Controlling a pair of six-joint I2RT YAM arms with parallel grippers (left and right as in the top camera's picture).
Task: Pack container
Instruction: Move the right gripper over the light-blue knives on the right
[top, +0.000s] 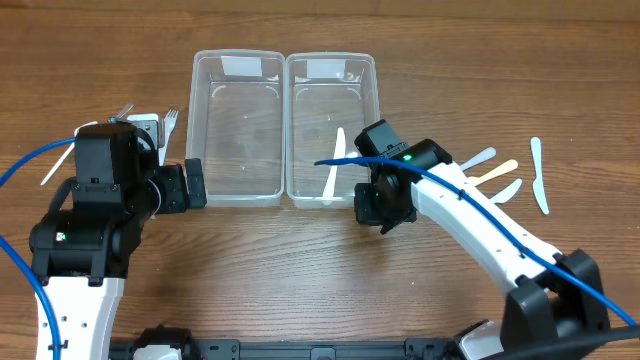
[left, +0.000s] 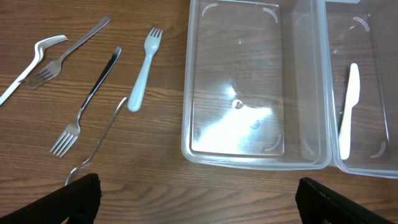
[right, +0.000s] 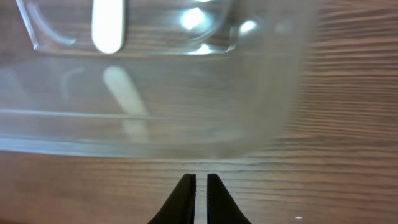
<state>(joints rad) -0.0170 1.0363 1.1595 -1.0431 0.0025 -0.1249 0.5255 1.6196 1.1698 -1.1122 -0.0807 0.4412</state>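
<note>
A brown wooden tabletop (top: 300, 262) fills the overhead view from edge to edge. Its grain runs from 9 o'clock to 3 o'clock in long, slightly wavy streaks, dark lines alternating with paler ones. The finish looks matte. The light is soft and even, and shadows on the wood are faint and short. Both wrist views show the same wood.

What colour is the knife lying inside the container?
White knife; the left wrist view shows it best.

The right container (right: 186, 118) looks blurred up close; the white knife (right: 109, 25) inside is cut off at the top.
</note>
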